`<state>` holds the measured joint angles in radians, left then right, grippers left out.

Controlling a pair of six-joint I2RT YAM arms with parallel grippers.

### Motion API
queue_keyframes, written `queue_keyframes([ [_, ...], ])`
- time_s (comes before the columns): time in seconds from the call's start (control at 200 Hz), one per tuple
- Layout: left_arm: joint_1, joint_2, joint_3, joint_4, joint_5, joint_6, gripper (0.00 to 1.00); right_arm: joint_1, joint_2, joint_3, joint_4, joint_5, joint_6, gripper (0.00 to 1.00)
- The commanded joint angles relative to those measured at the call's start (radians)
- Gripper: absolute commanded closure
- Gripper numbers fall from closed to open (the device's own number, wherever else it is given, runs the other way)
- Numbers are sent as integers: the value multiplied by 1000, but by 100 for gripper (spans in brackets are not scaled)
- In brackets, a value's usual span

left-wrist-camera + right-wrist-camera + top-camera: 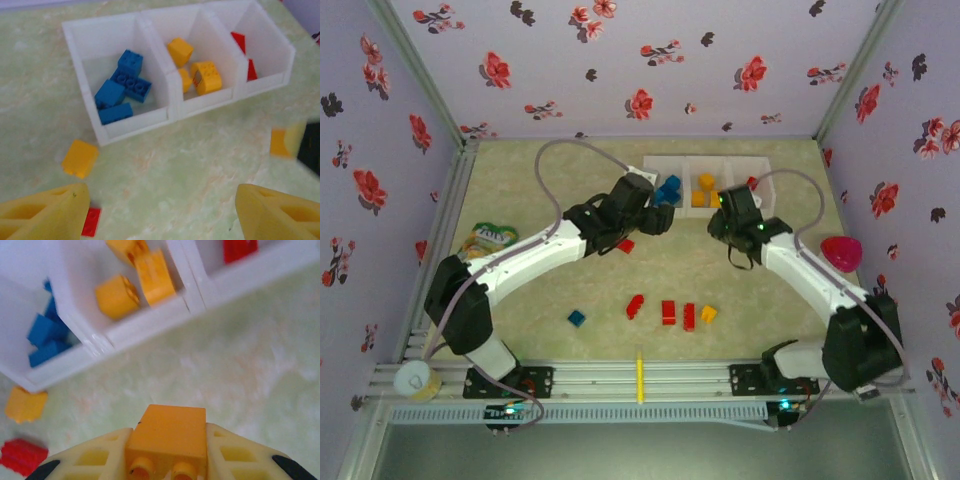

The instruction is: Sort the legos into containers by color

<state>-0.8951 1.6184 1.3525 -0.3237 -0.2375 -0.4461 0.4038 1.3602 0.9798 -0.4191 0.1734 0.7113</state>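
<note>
Three joined white containers (132, 131) stand in a row: blue legos (125, 85) lie in the left one, orange-yellow ones (206, 77) in the middle, red ones (239, 40) in the right. My right gripper (167, 432) is shut on an orange-yellow brick (170, 432), just in front of the containers (150, 322). The left gripper (162, 207) hangs open over bare table, nothing between its fingers. A red brick (91, 221) lies by its left finger, and an orange-yellow brick (80, 157) lies near the blue bin. Further loose legos (668, 312) lie near the front.
A green-yellow snack packet (490, 238) lies at the left wall and a pink object (840, 252) at the right. A thin yellow stick (640, 378) and a tape roll (415, 380) rest on the front rail. Flowered walls enclose the table.
</note>
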Motion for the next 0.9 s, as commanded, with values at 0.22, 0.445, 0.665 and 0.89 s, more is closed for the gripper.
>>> queue_keyframes([
  [0.22,-13,-98,-86,-95,-87,-68,23,-73,349,303,178,-7,-279,72],
  [0.445,-15,-109,-116,-130,-103,-78,23,-104,548,471,212,-70,-357,71],
  [0.665,-15,-89,-98,-155,-112,-78,23,-127,667,576,219,-119,-363,67],
  [0.89,-15,-74,-87,-178,-112,-80,23,-142,708,631,193,-142,-365,56],
])
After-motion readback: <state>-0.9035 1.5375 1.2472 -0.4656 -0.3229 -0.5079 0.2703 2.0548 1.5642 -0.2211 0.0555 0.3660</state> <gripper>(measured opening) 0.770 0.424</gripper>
